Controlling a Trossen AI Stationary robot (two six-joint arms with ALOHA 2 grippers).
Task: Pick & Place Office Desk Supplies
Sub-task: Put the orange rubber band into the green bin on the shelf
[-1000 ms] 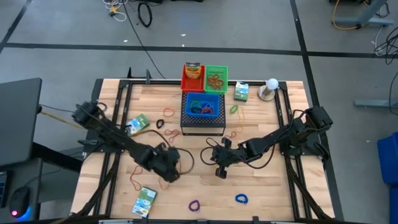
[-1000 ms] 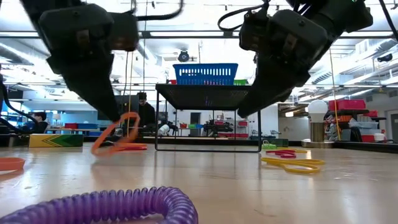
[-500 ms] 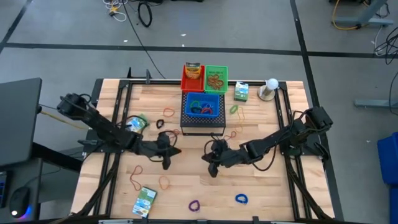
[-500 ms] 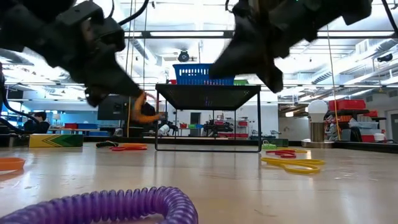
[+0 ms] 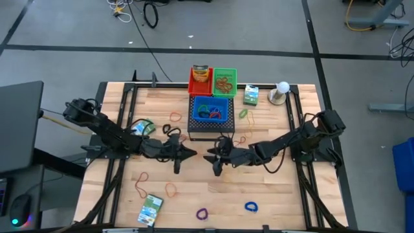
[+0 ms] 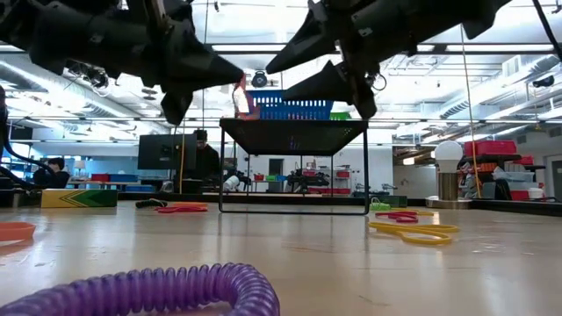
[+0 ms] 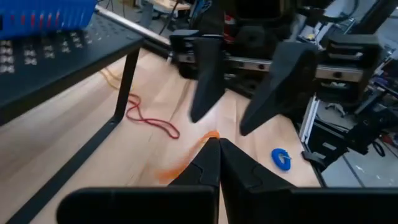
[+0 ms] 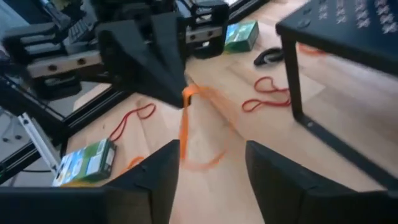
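In the middle of the wooden table (image 5: 272,181), just in front of the black perforated stand (image 5: 210,133), our two arms meet tip to tip above the surface. The left gripper (image 5: 189,153) has its fingers pressed together on an orange rubber band (image 8: 198,127), which hangs from its tips as a long loop clear of the tabletop. Facing it, the right gripper (image 5: 210,157) holds its two fingers spread apart, with the dangling loop straight ahead of them and not yet touched.

We judge this to be a handover in the air, the band passing from left to right before it goes into one of the bins. On top of the stand sits a blue basket (image 5: 211,110) of coloured loops, with a red bin (image 5: 200,80) holding a packaged item and a green bin (image 5: 225,81) holding rubber bands behind it.

To do it well, we should keep the left gripper quiet so the loop stops swinging, then bring the right fingers around one hanging strand, not the gap inside the loop. We close fully before the left lets go, since a thin band slips out easily. Other bands, a purple loop (image 5: 202,213), a blue loop (image 5: 251,207) and small green-white boxes (image 5: 150,208) lie scattered around.
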